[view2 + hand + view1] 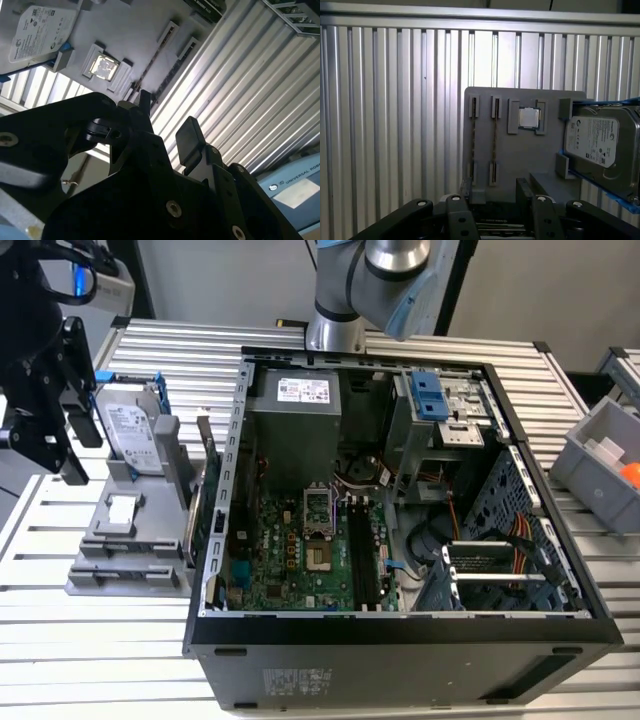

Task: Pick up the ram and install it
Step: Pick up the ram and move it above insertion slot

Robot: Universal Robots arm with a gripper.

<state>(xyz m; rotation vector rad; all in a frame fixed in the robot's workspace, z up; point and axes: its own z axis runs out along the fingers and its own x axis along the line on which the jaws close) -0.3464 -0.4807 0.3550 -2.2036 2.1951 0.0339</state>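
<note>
Pincer hangs over the ribbed metal worktop, fingers apart, nothing between them. In the exterior view it sits above the grey holder, well apart from the open computer case.

The ram: thin stick stood on its long edge in a holder slot, grey brackets at both ends. A second like stick sits just beside it in the next slot. Stood on edge, both flat faces are free for fingers to close across, which is likely why it is parked so. In the first wrist view the fingers straddle that stick's line, not touching it.

Also on the holder: processor chip flat in its pocket, hard drive in its cradle. The gap between the sticks is narrow and the chip pocket is near the other flank. Open room above.

Long black slots on the motherboard look unfilled. Case walls ring them, so access looks top-down. Ram not yet lifted.
</note>
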